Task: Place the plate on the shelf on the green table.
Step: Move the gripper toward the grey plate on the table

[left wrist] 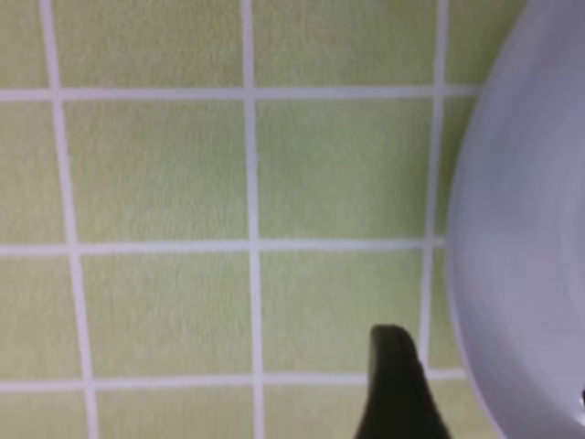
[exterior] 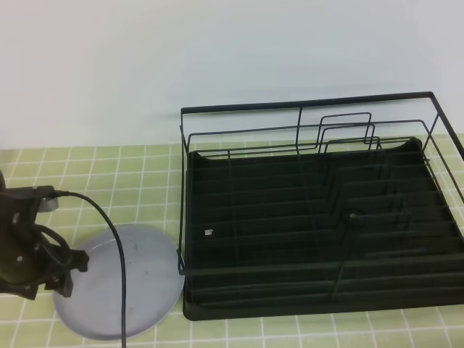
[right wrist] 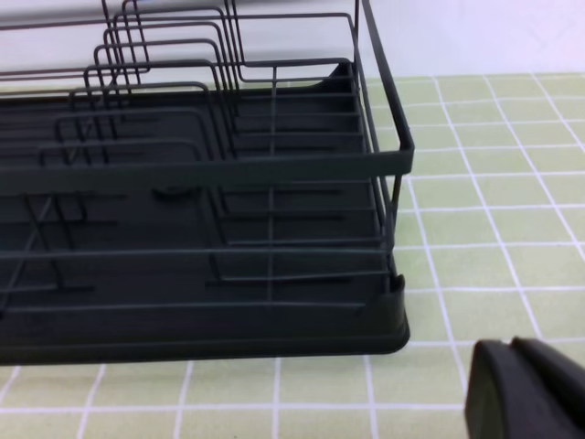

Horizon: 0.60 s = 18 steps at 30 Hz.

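The pale grey-blue plate (exterior: 123, 286) lies flat on the green table (exterior: 109, 174), just left of the black wire shelf (exterior: 319, 217). My left arm (exterior: 25, 250) hangs over the plate's left edge. In the left wrist view the left gripper (left wrist: 486, 389) is open. One dark finger (left wrist: 395, 393) is over the tiles just outside the plate (left wrist: 530, 247). The other finger shows only as a sliver at the frame's right edge, over the plate. The right gripper (right wrist: 516, 370) is shut on nothing, low over the tiles beside the corner of the shelf (right wrist: 201, 229).
A white wall runs behind the table. A black cable (exterior: 116, 261) from the left arm hangs across the plate. The shelf holds nothing, and its upright wire dividers (exterior: 348, 134) stand near the back. Bare tiles (right wrist: 494, 201) lie along its side.
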Available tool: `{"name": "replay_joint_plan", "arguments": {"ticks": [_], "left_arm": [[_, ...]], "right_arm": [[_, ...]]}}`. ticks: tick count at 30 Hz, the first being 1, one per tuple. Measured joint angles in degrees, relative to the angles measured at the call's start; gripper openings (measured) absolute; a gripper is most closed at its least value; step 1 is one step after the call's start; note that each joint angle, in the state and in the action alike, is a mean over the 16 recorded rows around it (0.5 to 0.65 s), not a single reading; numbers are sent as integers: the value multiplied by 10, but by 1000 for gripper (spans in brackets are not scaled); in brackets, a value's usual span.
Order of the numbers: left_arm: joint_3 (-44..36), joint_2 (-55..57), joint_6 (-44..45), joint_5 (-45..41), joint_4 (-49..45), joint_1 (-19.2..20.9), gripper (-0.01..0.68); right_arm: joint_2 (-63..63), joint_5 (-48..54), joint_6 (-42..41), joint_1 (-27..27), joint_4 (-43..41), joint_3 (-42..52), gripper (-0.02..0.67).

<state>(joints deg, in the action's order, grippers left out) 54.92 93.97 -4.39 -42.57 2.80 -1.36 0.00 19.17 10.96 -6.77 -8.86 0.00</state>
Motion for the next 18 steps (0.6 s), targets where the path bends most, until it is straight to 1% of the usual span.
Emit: {"name": "replay_joint_plan", "arguments": {"ticks": [18], "left_arm": [[0,60,-5,57,17,0,384]], "right_arm": [[0,0,0,0,0,0,-2]]}}
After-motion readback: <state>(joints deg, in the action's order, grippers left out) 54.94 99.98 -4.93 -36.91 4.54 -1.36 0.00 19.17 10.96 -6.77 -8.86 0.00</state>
